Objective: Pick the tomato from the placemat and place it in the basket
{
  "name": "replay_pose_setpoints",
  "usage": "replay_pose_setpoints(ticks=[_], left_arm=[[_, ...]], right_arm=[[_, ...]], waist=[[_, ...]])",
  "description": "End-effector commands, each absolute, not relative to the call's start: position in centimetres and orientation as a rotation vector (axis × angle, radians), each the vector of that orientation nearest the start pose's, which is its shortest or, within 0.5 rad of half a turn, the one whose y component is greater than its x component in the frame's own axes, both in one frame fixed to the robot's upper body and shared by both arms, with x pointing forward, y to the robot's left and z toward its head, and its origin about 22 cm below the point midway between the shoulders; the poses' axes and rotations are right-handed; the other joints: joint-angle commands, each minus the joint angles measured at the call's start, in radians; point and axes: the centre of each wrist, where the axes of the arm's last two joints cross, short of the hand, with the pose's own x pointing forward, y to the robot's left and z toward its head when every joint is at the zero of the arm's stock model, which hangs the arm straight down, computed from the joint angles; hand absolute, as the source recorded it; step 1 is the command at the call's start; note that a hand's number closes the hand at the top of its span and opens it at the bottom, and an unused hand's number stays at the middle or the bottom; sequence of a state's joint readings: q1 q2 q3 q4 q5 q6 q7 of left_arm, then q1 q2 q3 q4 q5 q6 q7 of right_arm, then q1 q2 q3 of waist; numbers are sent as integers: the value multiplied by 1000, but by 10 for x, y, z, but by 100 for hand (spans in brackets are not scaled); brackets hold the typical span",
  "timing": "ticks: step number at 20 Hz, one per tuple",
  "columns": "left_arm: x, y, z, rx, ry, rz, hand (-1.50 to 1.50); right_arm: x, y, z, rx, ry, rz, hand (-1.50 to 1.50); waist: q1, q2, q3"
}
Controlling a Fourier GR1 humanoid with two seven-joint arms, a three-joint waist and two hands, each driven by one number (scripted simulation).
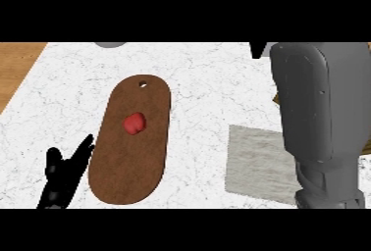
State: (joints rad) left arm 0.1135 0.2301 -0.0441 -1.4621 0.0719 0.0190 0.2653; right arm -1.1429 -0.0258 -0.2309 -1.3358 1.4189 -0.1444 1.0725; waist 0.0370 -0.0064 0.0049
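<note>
- the tomato (135, 123), red and a bit lumpy, lies on a brown oval board (130, 171), slightly above the board's middle and apart from both robot hands.
- the board lies flat on the white marbled desk (203, 73), its long axis running up and down the view with a slight lean to the right at the top; a small round hole sits near its upper end.
- the left robot hand (62, 180) shows at the lower left, black, resting just beside the board's lower left edge. it is open, with straight fingers (85, 146) pointing up and to the right towards the board, and it holds nothing.
- the fingertips reach the board's rim or come very near it; i cannot tell whether they touch.
- the right forearm (319, 112), grey and large, fills the right side from the lower edge to the top.
- the right robot hand (259, 49) is out of view; i cannot tell whether it is open or closed, or whether it holds anything.
- a grey rectangular mat (253, 166) lies on the desk right of the board, apart from it, and its right part is hidden under the forearm.
- a wooden strip (14, 68) borders the desk at the upper left.
- a pale grey shape (110, 44) pokes in at the top edge, above the board; too little shows to name it.
</note>
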Motion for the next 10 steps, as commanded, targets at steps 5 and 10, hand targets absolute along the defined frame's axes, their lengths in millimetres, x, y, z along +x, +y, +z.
replay_pose_setpoints(ticks=[5,10], left_arm=[[197,292,-50,136,-1000,-48,0],[195,285,-46,161,-1028,-48,0]], right_arm=[[389,-132,376,-1406,-1199,-312,150],[400,-173,382,-1405,-1153,-321,150]], waist=[[-22,7,-6],[-25,7,-5]])
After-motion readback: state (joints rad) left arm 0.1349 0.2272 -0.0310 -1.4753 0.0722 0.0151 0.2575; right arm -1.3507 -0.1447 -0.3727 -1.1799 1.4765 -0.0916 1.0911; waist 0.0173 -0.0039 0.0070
